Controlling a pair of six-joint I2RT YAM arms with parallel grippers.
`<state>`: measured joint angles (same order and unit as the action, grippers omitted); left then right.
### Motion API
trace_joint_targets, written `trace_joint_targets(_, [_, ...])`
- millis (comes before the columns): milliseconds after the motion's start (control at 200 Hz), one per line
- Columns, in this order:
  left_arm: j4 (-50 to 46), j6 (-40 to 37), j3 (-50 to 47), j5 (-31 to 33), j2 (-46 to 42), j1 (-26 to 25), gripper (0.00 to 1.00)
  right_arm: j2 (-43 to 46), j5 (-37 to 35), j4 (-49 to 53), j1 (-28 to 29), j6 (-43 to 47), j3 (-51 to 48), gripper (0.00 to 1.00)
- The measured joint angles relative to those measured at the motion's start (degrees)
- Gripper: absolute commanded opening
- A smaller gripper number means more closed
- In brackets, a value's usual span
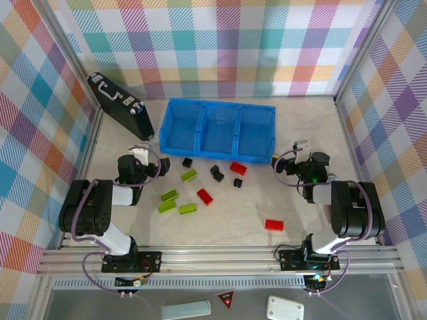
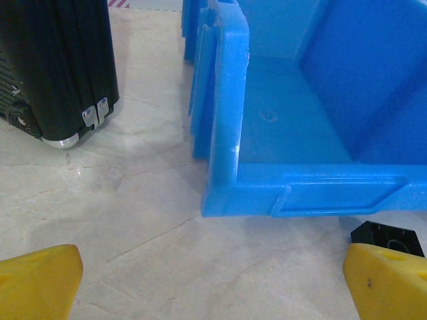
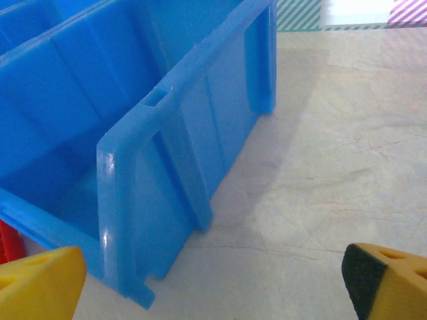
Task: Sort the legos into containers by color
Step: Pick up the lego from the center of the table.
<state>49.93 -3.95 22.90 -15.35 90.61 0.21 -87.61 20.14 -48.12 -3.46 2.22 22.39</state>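
Top external cam: table (image 1: 227, 230) is carrying everything, w/ the blue tray (image 1: 220, 104) sitting at the far middle, its 3 compartments side by side. Black briefcase (image 1: 120, 105) is standing left of the tray, apart from it. Left gripper (image 1: 141, 155) is hovering by the tray's near-left corner. In the left wrist cam its yellow fingertips (image 2: 40, 280) are sitting wide apart, released, nothing btwn them. Right gripper (image 1: 298, 148) is hovering just off the tray's near-right corner, also spread open & holding nothing. Legos are all lying on the table on the near side of the tray. Green legos (image 1: 189, 175) are spreading toward near-left, red legos (image 1: 238, 168) are lying close to the tray front, w/ one well apart at near-right, and black legos (image 1: 216, 172) are sitting nearest the tray's front wall
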Motion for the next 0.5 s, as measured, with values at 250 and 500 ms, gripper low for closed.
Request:
trace_joint_targets(250, [-2.91, 0.02, -1.77, 2.25, -4.33, -0.07, 1.00, 5.40, -1.27, 2.78, 0.00, -0.04, -1.88, 0.99])
trace_joint_targets(500, [-14.36, 0.50, 3.61, 5.09, -12.96, -1.22, 1.00, 15.93, -2.47, 14.03, 0.04, -0.13, 0.87, 0.99])
